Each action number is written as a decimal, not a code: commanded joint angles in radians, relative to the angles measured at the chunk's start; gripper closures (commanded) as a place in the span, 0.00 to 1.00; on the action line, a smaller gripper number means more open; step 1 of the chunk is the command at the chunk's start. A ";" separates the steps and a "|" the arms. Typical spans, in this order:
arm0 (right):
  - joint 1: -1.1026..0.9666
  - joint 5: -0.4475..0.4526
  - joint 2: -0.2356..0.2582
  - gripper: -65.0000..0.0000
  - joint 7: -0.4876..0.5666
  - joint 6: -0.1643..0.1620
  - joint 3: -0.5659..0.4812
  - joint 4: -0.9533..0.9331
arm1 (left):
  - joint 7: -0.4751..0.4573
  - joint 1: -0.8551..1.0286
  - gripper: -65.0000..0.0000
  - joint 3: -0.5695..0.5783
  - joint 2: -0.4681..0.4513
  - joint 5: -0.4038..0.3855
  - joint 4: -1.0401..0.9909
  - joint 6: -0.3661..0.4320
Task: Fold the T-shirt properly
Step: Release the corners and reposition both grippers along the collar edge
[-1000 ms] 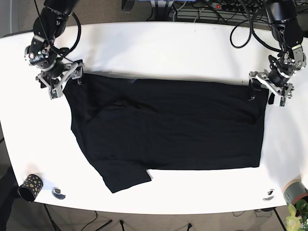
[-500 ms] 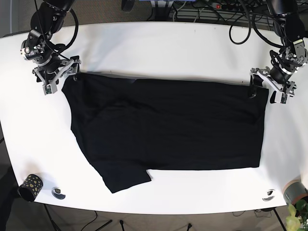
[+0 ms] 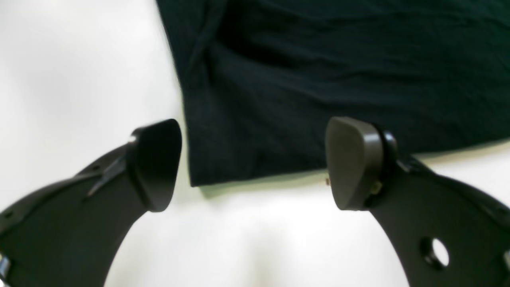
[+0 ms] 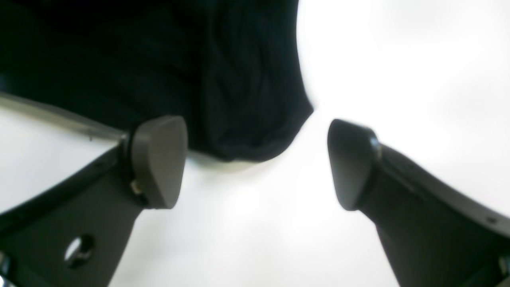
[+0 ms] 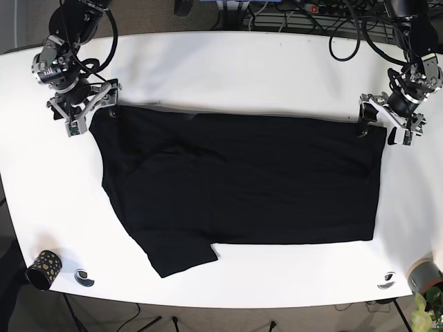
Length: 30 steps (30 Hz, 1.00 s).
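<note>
A black T-shirt (image 5: 235, 180) lies flat on the white table (image 5: 228, 69), folded lengthwise, with one sleeve pointing toward the front left. My left gripper (image 5: 376, 131) stands open at the shirt's far right corner. In the left wrist view that corner of the T-shirt (image 3: 318, 79) lies between the spread fingers of the left gripper (image 3: 253, 167), and nothing is held. My right gripper (image 5: 92, 119) stands open at the far left corner. In the right wrist view the rounded corner of the T-shirt (image 4: 199, 79) reaches in between the fingers of the right gripper (image 4: 255, 163).
A dark dotted cup (image 5: 43, 268) and a small round object (image 5: 84, 277) sit at the front left edge. Another small round object (image 5: 386, 280) and a grey pot (image 5: 423, 274) with a plant are at the front right. Cables (image 5: 311, 14) run behind the table.
The right gripper rose up and left, then came back a little toward the shirt's corner. The left gripper shifted slightly upward. The shirt has not moved.
</note>
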 commanded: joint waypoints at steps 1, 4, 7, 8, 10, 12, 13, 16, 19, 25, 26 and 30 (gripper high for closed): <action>0.038 0.013 0.008 0.21 0.018 0.002 0.001 -0.049 | -0.026 -0.010 0.20 -0.005 -0.017 -0.014 0.021 -0.001; 0.072 0.012 0.012 0.21 0.020 0.002 0.001 -0.118 | -0.026 -0.014 0.20 -0.007 0.006 -0.014 0.021 -0.001; 0.096 0.012 0.031 0.21 0.020 0.002 -0.001 -0.156 | -0.026 -0.014 0.20 -0.007 0.012 -0.014 0.022 -0.001; 0.104 0.012 0.032 0.21 0.021 0.002 -0.001 -0.171 | -0.026 -0.014 0.20 -0.007 0.014 -0.014 0.022 -0.001; 0.131 0.012 0.045 0.21 0.024 0.002 0.001 -0.211 | -0.026 -0.014 0.20 -0.007 0.014 -0.013 0.022 -0.001; 0.147 0.012 0.075 0.21 0.047 0.002 0.002 -0.266 | -0.026 -0.014 0.20 -0.007 0.014 -0.013 0.022 -0.001; 0.150 0.012 0.083 0.21 0.063 0.002 0.002 -0.289 | -0.026 -0.014 0.20 -0.007 0.014 -0.013 0.022 -0.001; 0.151 0.012 0.114 0.21 0.113 0.002 0.002 -0.346 | -0.026 -0.014 0.20 -0.007 0.015 -0.013 0.024 -0.001; 0.151 0.018 0.138 0.21 0.121 0.002 0.005 -0.358 | -0.026 -0.014 0.20 -0.016 0.014 -0.014 0.025 -0.001; 0.147 0.015 0.135 0.21 0.119 0.002 0.004 -0.358 | 0.060 -0.032 0.20 -0.108 0.018 -0.014 0.024 -0.001; 0.145 0.015 0.134 0.21 0.118 0.002 0.002 -0.355 | 0.074 -0.040 0.20 -0.119 0.022 -0.014 0.024 -0.001; 0.127 0.021 0.104 0.21 0.118 0.002 0.001 -0.352 | 0.112 -0.067 0.20 -0.168 0.055 -0.005 0.022 -0.001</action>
